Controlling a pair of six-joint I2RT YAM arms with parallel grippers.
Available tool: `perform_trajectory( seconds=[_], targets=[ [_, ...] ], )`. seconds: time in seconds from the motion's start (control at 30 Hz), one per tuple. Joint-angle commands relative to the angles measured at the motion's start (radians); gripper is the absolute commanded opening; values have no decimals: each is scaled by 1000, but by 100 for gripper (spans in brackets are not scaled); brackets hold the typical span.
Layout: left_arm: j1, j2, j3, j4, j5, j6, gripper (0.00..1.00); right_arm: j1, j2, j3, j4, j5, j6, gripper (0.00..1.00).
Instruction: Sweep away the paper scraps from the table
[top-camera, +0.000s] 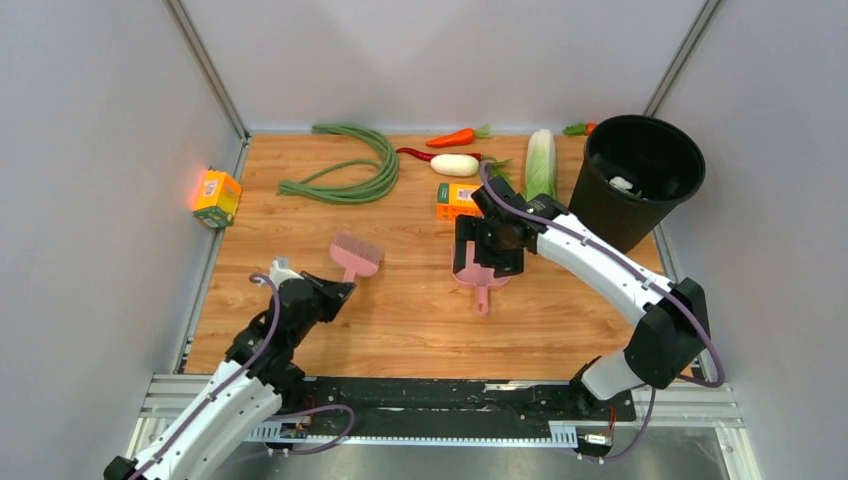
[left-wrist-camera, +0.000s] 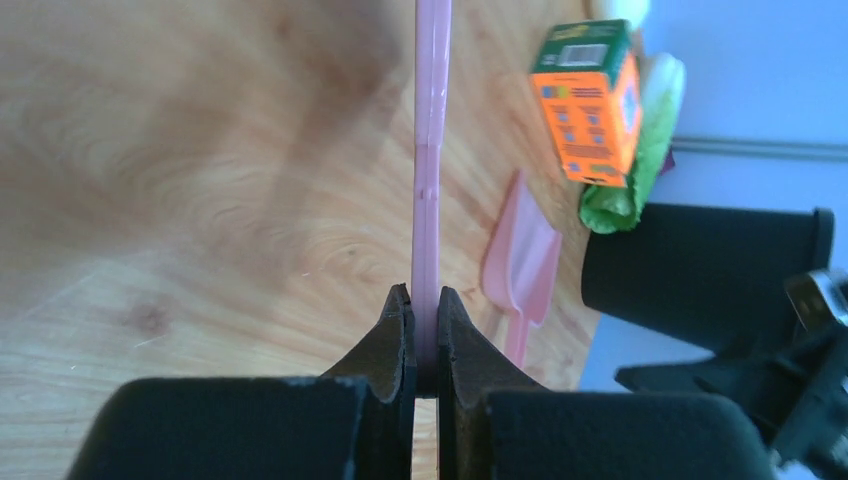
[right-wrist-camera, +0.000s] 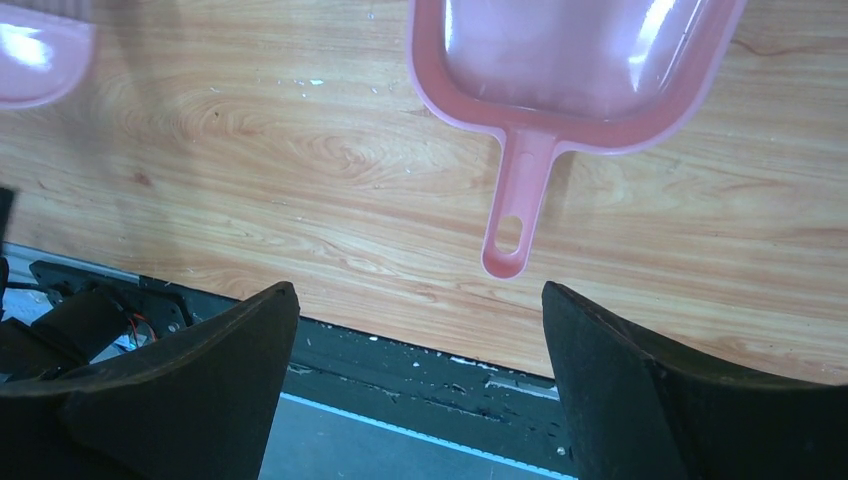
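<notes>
My left gripper (top-camera: 335, 290) is shut on the thin handle of a pink brush (top-camera: 355, 252), whose handle (left-wrist-camera: 432, 200) runs straight out from the closed jaws. My right gripper (top-camera: 487, 262) is open and empty, just above a pink dustpan (top-camera: 481, 292) lying flat on the table (top-camera: 400, 320). In the right wrist view the empty dustpan (right-wrist-camera: 570, 60) lies ahead of the gripper (right-wrist-camera: 420, 310), handle toward me. A white paper wad (top-camera: 622, 183) lies inside the black bin (top-camera: 640, 175). I see no wads on the table, only tiny white flecks (right-wrist-camera: 315, 82).
At the back lie green long beans (top-camera: 350, 175), a carrot (top-camera: 455, 137), a red chili (top-camera: 415, 154), a white radish (top-camera: 455, 165) and a cabbage (top-camera: 540, 160). An orange box (top-camera: 455, 200) stands behind the dustpan. A yellow-orange box (top-camera: 216, 197) sits at the left edge.
</notes>
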Motion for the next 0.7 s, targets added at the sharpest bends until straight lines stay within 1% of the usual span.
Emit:
perform_trajectory(
  seconds=[0.0, 0.03, 0.1, 0.13, 0.2, 0.23, 0.33, 0.37, 0.47, 0.53, 0.57, 0.6, 0.63, 0.67],
  targets=[
    [-1, -26, -100, 190, -48, -295, 0, 6, -67, -30, -23, 11, 25, 95],
    [-3, -5, -100, 165, -58, -311, 0, 6, -78, -38, -21, 13, 28, 95],
    [-4, 55, -95, 170, -56, -322, 0, 5, -90, -53, -18, 18, 32, 95],
    [-3, 72, -95, 183, -50, -323, 0, 6, -100, -59, -17, 19, 35, 95],
    [-3, 170, -98, 240, -10, -328, 0, 6, -112, -73, -14, 21, 43, 95],
    [-3, 192, -106, 286, -1, -325, 0, 6, -119, -78, -9, 18, 46, 95],
    [-3, 290, -127, 386, 37, -334, 3, 6, -136, -90, 0, 11, 58, 95],
    [-3, 304, -129, 419, 45, -340, 6, 6, -144, -95, 3, 13, 63, 95],
    [-4, 354, -123, 455, 74, -348, 11, 5, -166, -109, 6, 21, 71, 95],
    [-4, 362, -117, 432, 86, -358, 23, 6, -182, -121, 6, 24, 77, 95],
    [-3, 361, -115, 432, 90, -364, 34, 6, -189, -125, 8, 25, 78, 95],
    [-3, 361, -112, 380, 94, -384, 39, 6, -195, -130, 11, 25, 81, 95],
    [-3, 356, -112, 366, 99, -392, 45, 6, -201, -138, 11, 27, 85, 95],
    [-3, 352, -118, 352, 106, -397, 47, 5, -208, -142, 12, 27, 88, 95]
  ],
)
